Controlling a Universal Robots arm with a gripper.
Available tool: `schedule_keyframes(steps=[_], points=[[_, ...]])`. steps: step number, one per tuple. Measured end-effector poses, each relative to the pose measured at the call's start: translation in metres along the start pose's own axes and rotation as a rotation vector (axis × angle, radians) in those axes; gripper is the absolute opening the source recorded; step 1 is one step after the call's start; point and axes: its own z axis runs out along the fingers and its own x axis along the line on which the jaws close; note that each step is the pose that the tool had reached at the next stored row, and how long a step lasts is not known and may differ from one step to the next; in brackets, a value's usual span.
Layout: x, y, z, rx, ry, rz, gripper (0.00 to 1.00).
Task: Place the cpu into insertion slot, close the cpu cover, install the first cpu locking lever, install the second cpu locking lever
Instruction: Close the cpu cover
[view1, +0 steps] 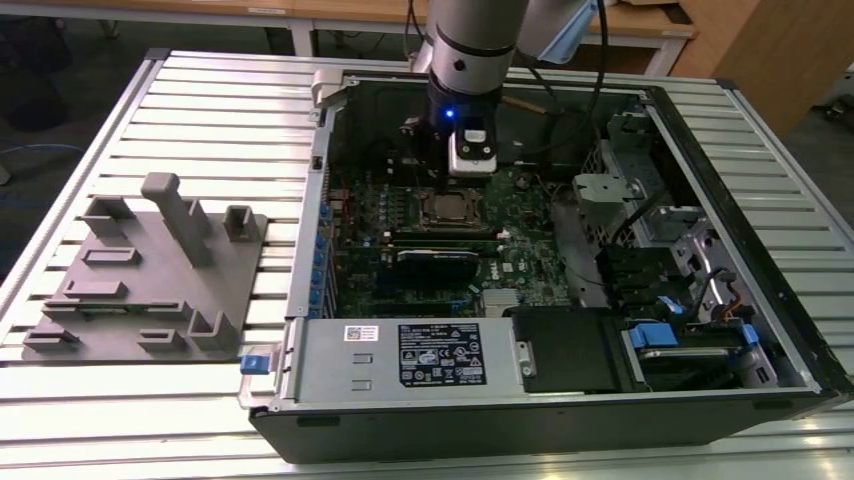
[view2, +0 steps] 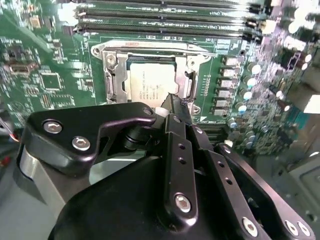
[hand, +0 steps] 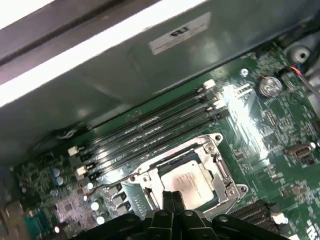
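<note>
The cpu (view2: 146, 82) is a silvery square chip lying flat in the insertion slot (hand: 169, 168), whose dark rim shows along one edge of it. The cpu cover (view2: 150, 48), a thin silvery frame, lies down around the chip. A thin wire locking lever (hand: 112, 181) sticks out sideways from the socket. My gripper (view2: 172, 99) hangs just above the chip's edge, its black fingers pressed together with nothing between them. In the exterior view the gripper (view1: 438, 192) is over the socket (view1: 447, 210) in the middle of the green motherboard.
Long black memory slots (hand: 150, 125) run beside the socket, with the case wall (hand: 125, 55) just past them. A power supply (view1: 400, 355) and drive cage (view1: 667, 260) fill the near and right parts of the case. A grey fixture block (view1: 147, 270) sits on the table at the exterior view's left.
</note>
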Motion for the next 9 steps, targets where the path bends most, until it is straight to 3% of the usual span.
schedule_keyframes(steps=[6,9], points=[[-0.0001,-0.0001,0.0009,0.0062,0.0030,-0.108,0.10],[-0.0001,-0.0001,0.0011,0.0037,-0.0040,-0.127,0.10]])
